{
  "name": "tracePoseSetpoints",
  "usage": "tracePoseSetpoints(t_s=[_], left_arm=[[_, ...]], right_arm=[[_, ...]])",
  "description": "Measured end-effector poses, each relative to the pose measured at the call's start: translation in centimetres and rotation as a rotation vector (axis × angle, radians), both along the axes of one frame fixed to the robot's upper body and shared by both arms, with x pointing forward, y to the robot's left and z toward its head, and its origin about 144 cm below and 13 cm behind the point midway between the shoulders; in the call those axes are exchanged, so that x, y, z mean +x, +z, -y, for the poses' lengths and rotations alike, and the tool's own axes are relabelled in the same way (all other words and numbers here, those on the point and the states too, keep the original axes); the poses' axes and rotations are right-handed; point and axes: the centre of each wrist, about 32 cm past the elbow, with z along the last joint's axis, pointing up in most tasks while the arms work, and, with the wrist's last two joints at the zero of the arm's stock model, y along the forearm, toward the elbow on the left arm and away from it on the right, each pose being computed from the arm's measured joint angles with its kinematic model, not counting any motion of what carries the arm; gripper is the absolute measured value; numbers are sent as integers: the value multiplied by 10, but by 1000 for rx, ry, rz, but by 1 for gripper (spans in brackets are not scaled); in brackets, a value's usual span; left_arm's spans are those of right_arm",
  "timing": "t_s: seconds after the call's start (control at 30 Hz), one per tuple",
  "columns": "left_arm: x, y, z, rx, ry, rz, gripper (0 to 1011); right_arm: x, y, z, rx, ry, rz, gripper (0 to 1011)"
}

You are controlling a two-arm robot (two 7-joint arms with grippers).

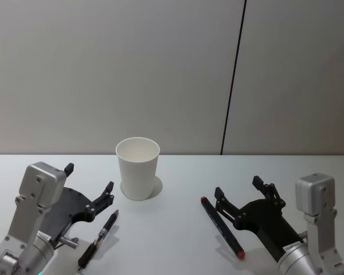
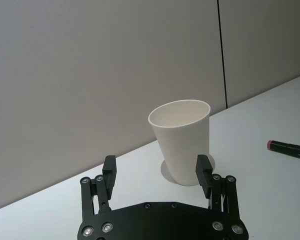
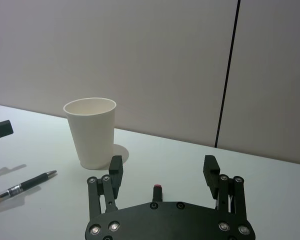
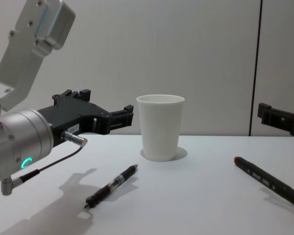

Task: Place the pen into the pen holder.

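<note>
The pen holder (image 1: 137, 169), a white paper cup, stands upright at the table's middle, also in the chest view (image 4: 160, 128) and both wrist views (image 2: 182, 145) (image 3: 92, 132). A black pen with a silver band (image 1: 100, 238) (image 4: 112, 186) (image 3: 22, 187) lies on the table left of the cup, just right of my left gripper (image 1: 89, 178) (image 2: 157, 165) (image 4: 105, 105), which hovers open and empty. A black pen with red ends (image 1: 222, 226) (image 4: 267, 180) (image 2: 289, 148) lies right of the cup, just left of my right gripper (image 1: 238, 187) (image 3: 163, 162), open and empty.
The white table (image 1: 178, 246) meets a grey wall (image 1: 103, 69) close behind the cup. A dark vertical seam (image 1: 234, 74) runs down the wall. Bare tabletop lies between the two pens in front of the cup.
</note>
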Motion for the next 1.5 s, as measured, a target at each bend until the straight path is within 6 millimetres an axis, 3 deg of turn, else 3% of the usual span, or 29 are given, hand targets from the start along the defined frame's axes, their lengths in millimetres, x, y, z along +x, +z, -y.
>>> tracePoseSetpoints(t_s=[1.5], left_arm=[[0, 0, 0, 0, 0, 0, 1003]], right_arm=[[0, 0, 0, 0, 0, 0, 1001]])
